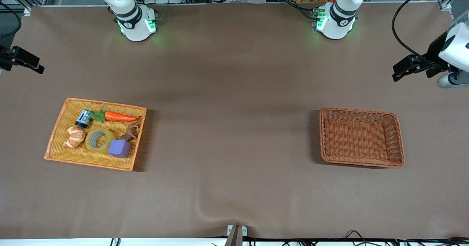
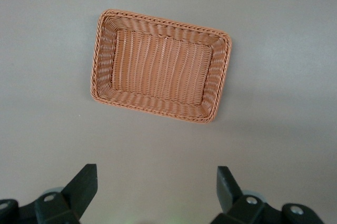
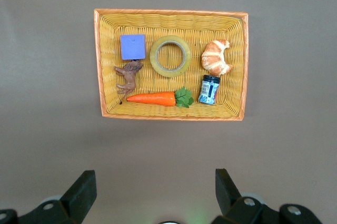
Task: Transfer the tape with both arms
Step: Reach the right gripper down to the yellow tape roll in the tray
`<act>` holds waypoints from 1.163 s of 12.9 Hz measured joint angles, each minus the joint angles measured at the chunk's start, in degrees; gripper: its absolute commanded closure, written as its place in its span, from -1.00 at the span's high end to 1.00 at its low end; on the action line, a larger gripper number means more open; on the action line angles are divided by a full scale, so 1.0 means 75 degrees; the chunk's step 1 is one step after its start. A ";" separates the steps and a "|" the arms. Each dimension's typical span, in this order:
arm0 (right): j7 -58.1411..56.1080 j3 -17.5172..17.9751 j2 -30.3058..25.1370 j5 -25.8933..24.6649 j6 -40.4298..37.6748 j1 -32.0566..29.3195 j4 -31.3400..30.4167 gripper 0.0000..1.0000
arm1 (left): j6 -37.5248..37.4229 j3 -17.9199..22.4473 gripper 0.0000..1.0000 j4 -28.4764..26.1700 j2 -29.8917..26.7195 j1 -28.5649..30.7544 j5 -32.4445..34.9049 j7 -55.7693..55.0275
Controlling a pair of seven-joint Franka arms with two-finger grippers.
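Observation:
The tape [image 1: 99,140] is a yellowish ring lying flat in a yellow wicker basket [image 1: 106,103] toward the right arm's end of the table, between a croissant [image 1: 75,136] and a purple cube [image 1: 119,148]. It also shows in the right wrist view [image 3: 170,56]. My right gripper [image 1: 31,63] hangs high over the table's edge at that end, open and empty [image 3: 155,182]. My left gripper [image 1: 401,72] hangs high over the table's edge at the left arm's end, open and empty [image 2: 157,179].
The yellow basket also holds a carrot [image 1: 119,116], a small blue can [image 1: 84,118] and a brown animal figure [image 1: 132,131]. An empty brown wicker basket [image 1: 361,112] stands toward the left arm's end and shows in the left wrist view [image 2: 163,21].

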 measured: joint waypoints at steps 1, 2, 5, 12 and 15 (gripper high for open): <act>0.0001 0.0000 0.0000 0.0000 0.0000 0.0000 0.0000 1.00 | 0.0000 0.0000 1.00 0.0000 0.0000 0.0000 0.0000 0.0000; 0.0001 0.0001 0.0000 0.0000 0.0000 0.0000 0.0000 1.00 | 0.0000 0.0000 1.00 0.0000 0.0000 0.0000 0.0000 0.0000; 0.0001 0.0020 0.0009 0.0006 0.0017 0.0001 -0.0002 1.00 | 0.0000 0.0000 1.00 0.0000 0.0000 0.0000 0.0000 0.0000; -0.0001 0.0181 0.1179 0.0024 0.2426 0.0135 -0.1143 1.00 | 0.0000 -0.0003 1.00 0.0012 0.0001 -0.0002 0.0000 0.0000; -0.0001 0.0138 0.2090 0.0025 0.3806 0.0021 -0.1923 1.00 | -0.0002 -0.0008 1.00 0.0007 0.0027 -0.0005 0.0000 0.0006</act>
